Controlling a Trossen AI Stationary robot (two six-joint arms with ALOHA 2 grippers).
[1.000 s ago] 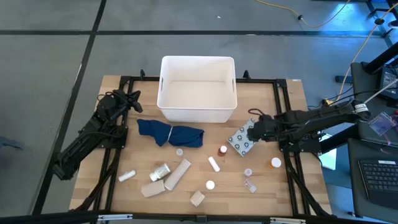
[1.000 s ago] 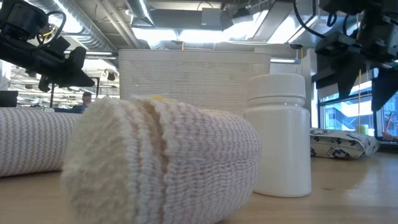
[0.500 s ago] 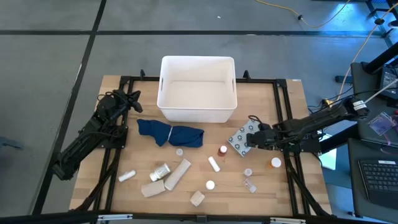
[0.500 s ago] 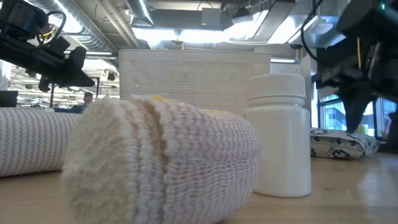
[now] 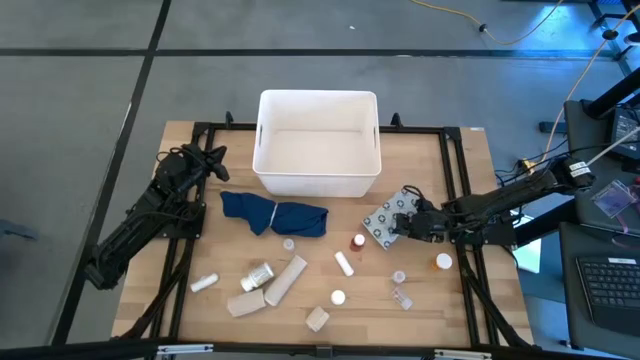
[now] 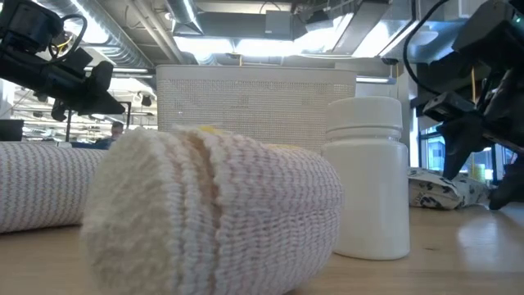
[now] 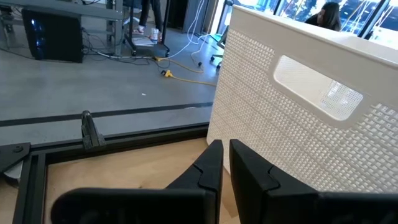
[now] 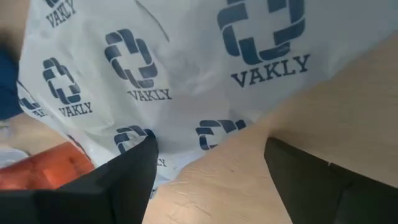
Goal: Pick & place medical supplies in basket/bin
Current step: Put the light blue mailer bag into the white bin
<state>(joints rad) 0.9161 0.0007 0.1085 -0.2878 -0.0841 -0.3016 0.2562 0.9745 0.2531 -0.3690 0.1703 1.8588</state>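
Note:
The grey dotted packet [image 5: 385, 221] lies flat on the table to the right of the white tub [image 5: 318, 143]; its printed wrapper fills the right wrist view [image 8: 174, 74]. My right gripper [image 5: 407, 224] is open and down at table height at the packet's right edge, also seen in the low view [image 6: 485, 182] beside the packet [image 6: 440, 189]. My left gripper [image 5: 216, 158] is shut and raised left of the tub [image 7: 311, 118], touching nothing. Bandage rolls [image 5: 285, 279] and small vials [image 5: 344, 263] lie on the near half of the table. My right gripper comes at the packet steeply from above. One open finger [image 8: 118, 180] stands over the packet's edge [image 8: 186, 146] and the other [image 8: 317, 186] over bare wood. I cannot tell whether either touches the packet.
A dark blue cloth [image 5: 273, 214] lies in front of the tub. A white-capped orange vial [image 5: 357, 241] sits near the packet, another [image 5: 443, 262] by the right rail. Black frame rails [image 5: 455, 190] border the table. A white bottle [image 6: 367, 176] and a bandage roll [image 6: 213, 217] stand close to the low camera.
My right gripper has come down from above the packet to table height and shifted a little toward the near edge, ending at the packet's right edge.

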